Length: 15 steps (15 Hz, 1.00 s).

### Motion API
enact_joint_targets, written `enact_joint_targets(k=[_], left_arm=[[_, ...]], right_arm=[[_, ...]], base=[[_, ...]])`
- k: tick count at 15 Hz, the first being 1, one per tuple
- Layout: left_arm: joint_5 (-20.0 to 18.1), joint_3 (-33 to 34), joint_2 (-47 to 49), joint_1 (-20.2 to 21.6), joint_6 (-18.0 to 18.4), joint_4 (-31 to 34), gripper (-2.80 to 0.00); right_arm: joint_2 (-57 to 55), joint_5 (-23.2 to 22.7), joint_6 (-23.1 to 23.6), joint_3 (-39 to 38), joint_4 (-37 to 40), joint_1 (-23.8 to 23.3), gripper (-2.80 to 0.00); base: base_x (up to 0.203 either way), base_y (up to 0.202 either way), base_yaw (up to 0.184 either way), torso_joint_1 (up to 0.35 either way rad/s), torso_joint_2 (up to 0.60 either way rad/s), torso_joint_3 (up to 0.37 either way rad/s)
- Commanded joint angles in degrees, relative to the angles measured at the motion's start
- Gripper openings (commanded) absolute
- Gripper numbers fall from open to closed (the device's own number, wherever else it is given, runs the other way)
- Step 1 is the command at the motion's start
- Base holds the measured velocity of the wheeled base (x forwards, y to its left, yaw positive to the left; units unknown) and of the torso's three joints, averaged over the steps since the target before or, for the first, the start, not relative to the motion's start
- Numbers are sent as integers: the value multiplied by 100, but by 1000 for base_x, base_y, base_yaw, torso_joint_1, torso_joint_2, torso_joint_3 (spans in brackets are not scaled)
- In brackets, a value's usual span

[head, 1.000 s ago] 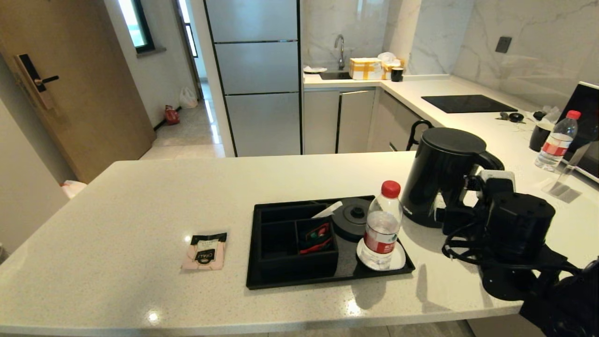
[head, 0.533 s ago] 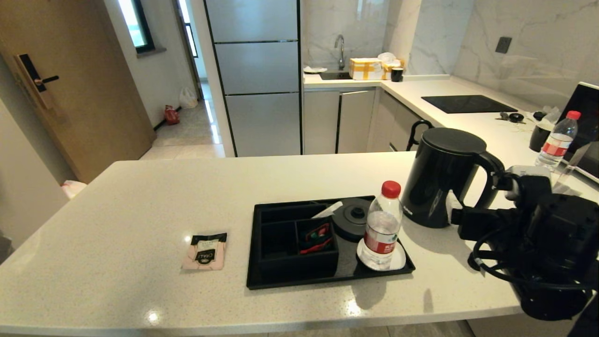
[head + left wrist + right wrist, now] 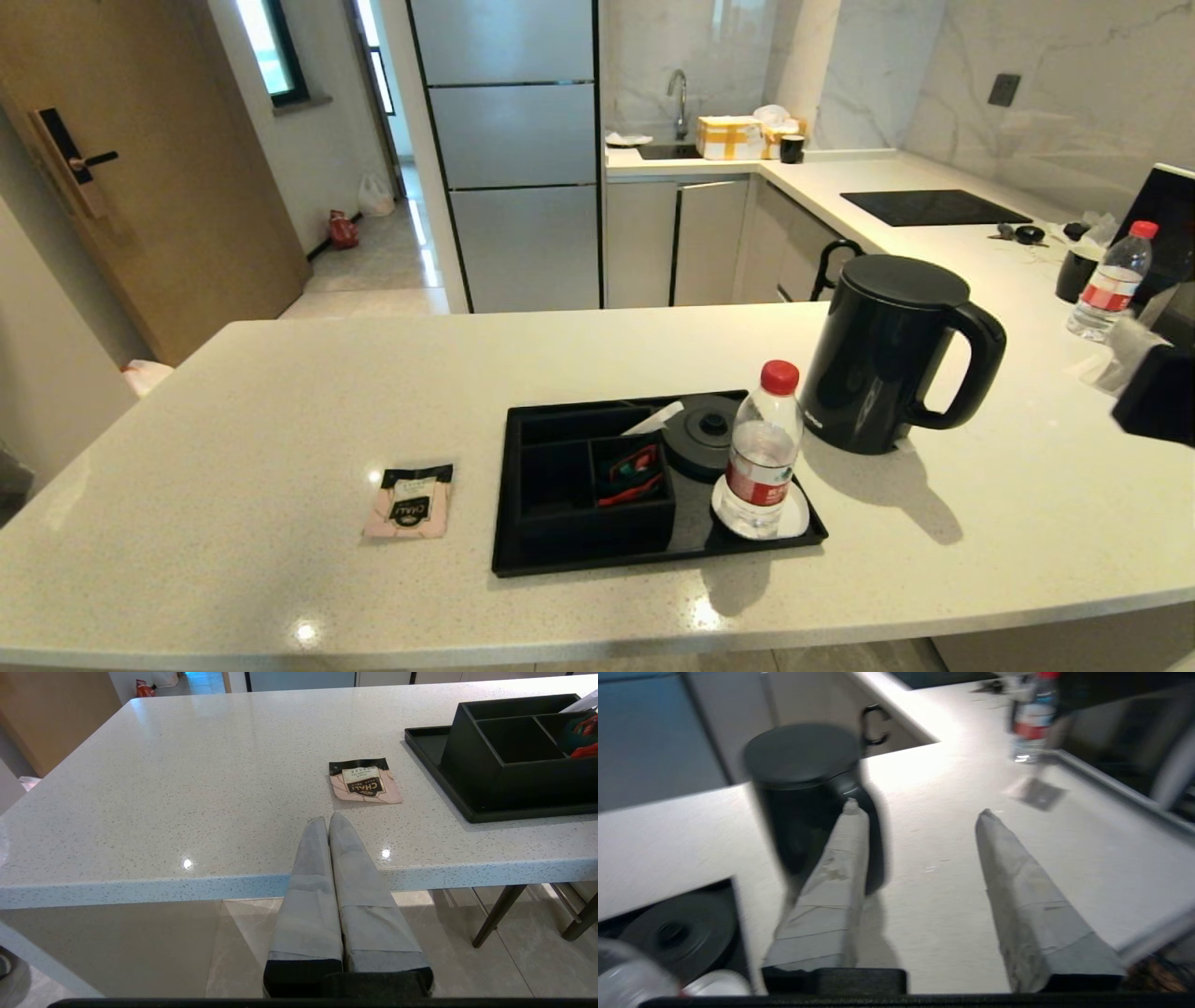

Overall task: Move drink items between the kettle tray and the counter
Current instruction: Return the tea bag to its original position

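- Standing upright on the counter, the kettle is just beside the far right corner of the kettle tray, its loop handle turned toward the robot's right.
- The kettle base on the tray is bare; the kettle is not on it.
- A water bottle with a red cap stands on the white coaster at the tray's right end.
- The tray's divided compartments sit at its left end; one holds red and green packets, and a white packet leans up from the far one.
- The sachet lies flat on the counter, near the tray's left side but apart from it.
- The right claw has its fingers spread wide apart and empty, off to the right of the kettle, with the handle just in front of one fingertip; only a dark corner of it shows at the head view's right edge.
- The left claw has its fingers pressed together, holding nothing, near the counter's front edge, with its tips pointing toward the sachet and short of it.
- A second water bottle stands farther back on the right.
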<state>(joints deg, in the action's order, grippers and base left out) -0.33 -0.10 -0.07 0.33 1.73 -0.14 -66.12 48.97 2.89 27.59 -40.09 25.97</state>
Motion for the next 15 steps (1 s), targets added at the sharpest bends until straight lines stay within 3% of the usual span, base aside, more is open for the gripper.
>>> enact_joint_targets(k=[1, 5, 8, 11, 14, 15], left_arm=[[-2, 1, 7, 2, 3, -3, -280], [-2, 1, 7, 2, 3, -3, -280], [-2, 1, 7, 2, 3, -3, -280], [-2, 1, 7, 2, 3, -3, -280], [-2, 1, 7, 2, 3, -3, -280], [-2, 1, 7, 2, 3, -3, -280]], right_arm=[[1040, 128, 25, 374, 976, -293, -280], [2641, 519, 296, -225, 1586, -1022, -280], [4119, 557, 484, -592, 2519, -1675, -280], [5203, 387, 555, -783, 3610, -2286, -280], [6369, 273, 559, -941, 4656, -2517, -280], [6595, 37, 402, -1033, 4915, -2549, -280]], base=[[0, 0, 0, 0, 0, 0], [0, 0, 0, 0, 0, 0], [0, 0, 0, 0, 0, 0], [0, 0, 0, 0, 0, 0], [0, 0, 0, 0, 0, 0], [0, 0, 0, 0, 0, 0]])
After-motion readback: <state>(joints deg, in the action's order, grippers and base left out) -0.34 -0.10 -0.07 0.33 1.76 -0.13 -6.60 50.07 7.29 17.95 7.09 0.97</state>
